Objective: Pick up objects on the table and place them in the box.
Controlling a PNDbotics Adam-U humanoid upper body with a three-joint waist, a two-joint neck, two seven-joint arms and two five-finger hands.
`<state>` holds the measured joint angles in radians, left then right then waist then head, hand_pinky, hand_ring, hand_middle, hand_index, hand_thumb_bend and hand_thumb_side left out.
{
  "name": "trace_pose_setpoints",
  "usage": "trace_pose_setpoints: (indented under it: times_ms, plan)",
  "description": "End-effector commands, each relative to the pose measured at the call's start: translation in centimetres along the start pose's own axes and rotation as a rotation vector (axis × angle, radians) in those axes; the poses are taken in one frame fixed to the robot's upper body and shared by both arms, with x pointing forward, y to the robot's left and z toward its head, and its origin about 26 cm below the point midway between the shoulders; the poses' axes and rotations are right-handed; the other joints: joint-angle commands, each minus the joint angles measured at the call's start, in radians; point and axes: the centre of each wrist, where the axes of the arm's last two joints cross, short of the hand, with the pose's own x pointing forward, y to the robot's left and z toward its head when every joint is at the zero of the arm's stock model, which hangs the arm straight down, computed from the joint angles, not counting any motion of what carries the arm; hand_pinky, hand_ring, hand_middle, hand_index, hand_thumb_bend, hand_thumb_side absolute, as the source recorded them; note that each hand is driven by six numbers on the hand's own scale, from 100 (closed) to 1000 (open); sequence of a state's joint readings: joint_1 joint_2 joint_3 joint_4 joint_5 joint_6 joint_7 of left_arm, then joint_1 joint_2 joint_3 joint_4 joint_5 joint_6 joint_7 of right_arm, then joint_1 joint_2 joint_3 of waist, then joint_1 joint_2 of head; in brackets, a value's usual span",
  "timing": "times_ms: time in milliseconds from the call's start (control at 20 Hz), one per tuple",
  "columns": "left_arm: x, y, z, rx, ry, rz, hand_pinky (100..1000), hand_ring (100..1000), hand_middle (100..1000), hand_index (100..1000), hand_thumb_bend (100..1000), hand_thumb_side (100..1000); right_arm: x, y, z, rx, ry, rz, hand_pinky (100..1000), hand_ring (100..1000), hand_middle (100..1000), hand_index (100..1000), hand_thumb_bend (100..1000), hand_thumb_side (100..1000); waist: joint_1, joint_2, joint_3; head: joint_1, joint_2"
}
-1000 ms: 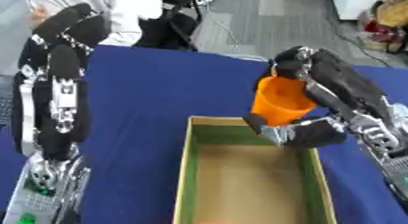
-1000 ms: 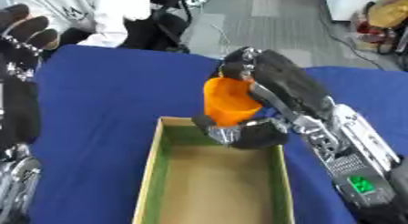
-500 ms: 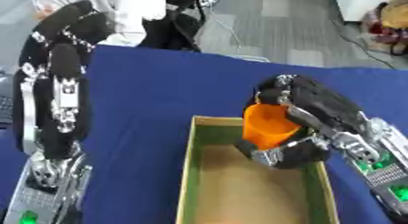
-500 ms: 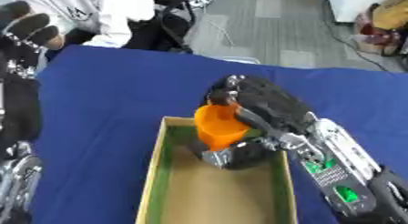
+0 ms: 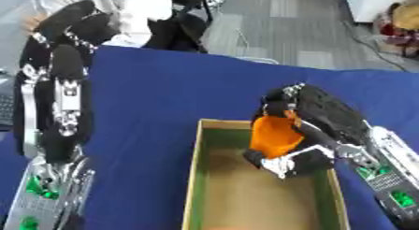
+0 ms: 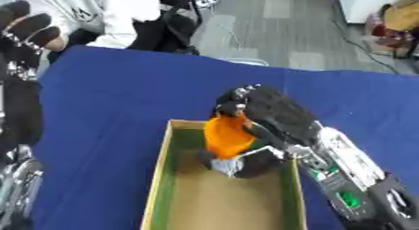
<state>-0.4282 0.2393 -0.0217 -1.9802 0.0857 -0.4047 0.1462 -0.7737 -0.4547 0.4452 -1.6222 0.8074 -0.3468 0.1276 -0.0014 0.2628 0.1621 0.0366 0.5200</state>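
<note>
Orange cup (image 5: 275,136) sat gripped in the right hand (image 5: 315,126), fingers curled over its far side and thumb under it, tilted. Hand and cup hung over the far end of the box (image 5: 193,187), cup bottom above the rim line, not yet inside the green-lined walls. Box floor nearer than the hand was bare tan cardboard. Blue table (image 5: 163,98) spread all around. Left hand (image 5: 61,79) was raised well to the left of the box, fingers straight, holding nothing.
</note>
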Motion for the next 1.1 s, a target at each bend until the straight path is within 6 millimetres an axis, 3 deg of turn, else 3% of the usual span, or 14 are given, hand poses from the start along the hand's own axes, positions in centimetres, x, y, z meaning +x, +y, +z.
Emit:
trace_pose_setpoints:
  times_ms: [50, 150, 200, 250, 450, 900, 950, 1000, 1050, 1100]
  plan:
    - [0.59, 0.00, -0.68, -0.016, -0.033, -0.003, 828, 762, 796, 811, 842, 520, -0.04, 0.11, -0.22, -0.005, -0.026, 0.006, 293, 563, 677, 755, 386, 1000, 0.001, -0.024, 0.001, 0.007, 0.004]
    - [0.59, 0.01, -0.69, -0.016, -0.034, -0.003, 828, 761, 796, 811, 842, 521, -0.08, 0.45, -0.17, 0.007, -0.043, -0.011, 480, 655, 748, 811, 405, 1000, 0.001, -0.024, 0.000, 0.008, 0.005]
    - [0.59, 0.01, -0.69, -0.016, -0.034, -0.003, 828, 761, 796, 811, 842, 520, -0.13, 0.53, -0.14, 0.012, -0.048, -0.018, 438, 633, 733, 798, 398, 1000, 0.001, -0.024, 0.000, 0.008, 0.005]
    - [0.59, 0.01, -0.69, -0.016, -0.035, -0.003, 828, 761, 796, 811, 842, 521, -0.16, 0.61, -0.11, 0.017, -0.054, -0.023, 555, 692, 774, 824, 428, 1000, 0.001, -0.024, 0.000, 0.009, 0.006]
    - [0.59, 0.01, -0.70, -0.017, -0.035, -0.003, 828, 761, 796, 811, 843, 521, -0.27, 0.74, -0.02, 0.021, -0.062, -0.040, 619, 729, 806, 854, 411, 1000, 0.001, -0.024, 0.000, 0.010, 0.008]
    - [0.60, 0.02, -0.71, -0.019, -0.036, -0.003, 827, 761, 796, 811, 846, 522, -0.28, 0.57, 0.10, 0.010, -0.072, -0.050, 675, 757, 836, 901, 433, 1000, 0.000, -0.026, -0.001, 0.012, 0.013]
    - [0.60, 0.02, -0.72, -0.019, -0.036, -0.004, 827, 760, 796, 811, 847, 522, -0.29, 0.56, 0.11, 0.009, -0.075, -0.053, 762, 778, 845, 926, 482, 1000, 0.000, -0.026, -0.001, 0.012, 0.014]
    - [0.60, 0.03, -0.72, -0.019, -0.037, -0.004, 827, 760, 796, 811, 847, 522, -0.29, 0.54, 0.12, 0.009, -0.079, -0.056, 718, 769, 842, 920, 464, 1000, -0.001, -0.027, -0.001, 0.012, 0.014]
    - [0.60, 0.04, -0.72, -0.019, -0.037, -0.004, 827, 760, 796, 811, 848, 522, -0.30, 0.49, 0.12, 0.006, -0.083, -0.060, 901, 819, 864, 965, 502, 1000, -0.001, -0.027, -0.002, 0.013, 0.015]
    - [0.60, 0.04, -0.71, -0.020, -0.037, -0.005, 827, 760, 796, 811, 848, 522, -0.31, 0.45, 0.13, 0.004, -0.086, -0.066, 853, 797, 851, 943, 508, 1000, -0.001, -0.027, -0.002, 0.013, 0.015]
